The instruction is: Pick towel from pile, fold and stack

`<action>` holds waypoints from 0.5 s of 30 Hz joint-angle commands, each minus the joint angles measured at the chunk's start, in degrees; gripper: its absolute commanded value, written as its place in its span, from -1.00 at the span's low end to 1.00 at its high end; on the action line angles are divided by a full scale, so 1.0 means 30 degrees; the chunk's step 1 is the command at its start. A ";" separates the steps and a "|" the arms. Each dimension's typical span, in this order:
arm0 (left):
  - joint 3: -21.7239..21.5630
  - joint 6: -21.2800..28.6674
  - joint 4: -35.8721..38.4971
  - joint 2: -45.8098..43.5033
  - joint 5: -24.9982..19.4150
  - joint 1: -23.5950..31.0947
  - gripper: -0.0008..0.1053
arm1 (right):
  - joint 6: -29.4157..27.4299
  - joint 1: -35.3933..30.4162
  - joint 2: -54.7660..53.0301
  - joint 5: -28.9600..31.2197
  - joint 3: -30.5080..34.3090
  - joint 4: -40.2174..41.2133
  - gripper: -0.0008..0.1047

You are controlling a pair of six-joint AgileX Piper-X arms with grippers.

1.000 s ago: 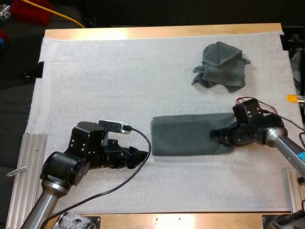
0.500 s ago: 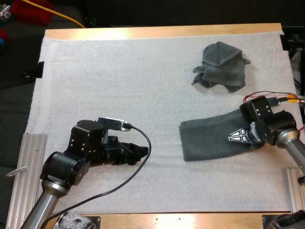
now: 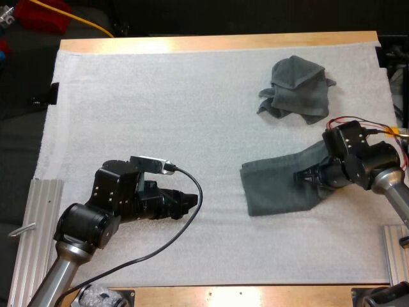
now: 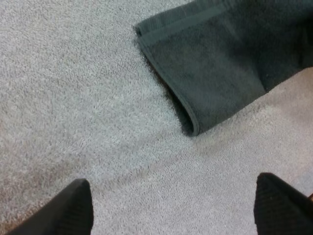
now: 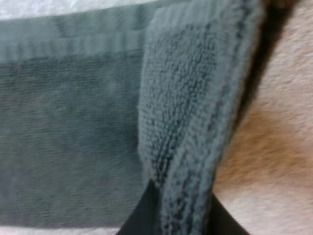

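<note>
The right pincer (image 3: 307,176) is pinched on the right end of a folded dark grey-green terry towel (image 3: 278,187). In the right wrist view a doubled hem of this towel is seen clamped between the two black fingers (image 5: 140,223), with cloth pressed on from both sides. The gripped end appears to be raised slightly off the surface, though this cannot be judged with certainty from above. The rest of the towel is laid flat, at a slant, on the right half of a white textured mat (image 3: 160,115). Its left edge is turned toward the left pincer (image 3: 190,203).

The left pincer is held spread, high over bare mat and well apart from the towel. Its fingertips (image 4: 73,208) are seen standing wide and clear of anything, and the towel's near corner is seen beyond them.

A crumpled dark grey-green terry towel (image 3: 297,88) is heaped farther back on the mat, apart from the folded one. The mat is spread over a wooden worktop (image 3: 217,43).
</note>
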 commanded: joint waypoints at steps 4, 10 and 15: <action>-0.0114 -0.0442 -0.0186 -0.0134 -0.0182 -0.0093 0.27 | 0.0365 0.0072 0.0269 -0.2220 -0.0225 -0.0329 -0.97; -0.0114 -0.0445 -0.0186 -0.0134 -0.0182 -0.0093 0.27 | 0.1243 0.1504 0.1928 -0.2894 -0.0225 -0.1133 -0.97; -0.0114 -0.0445 -0.0186 -0.0134 -0.0182 -0.0093 0.27 | 0.2581 0.2692 0.2985 -0.3564 -0.0225 -0.2616 -0.97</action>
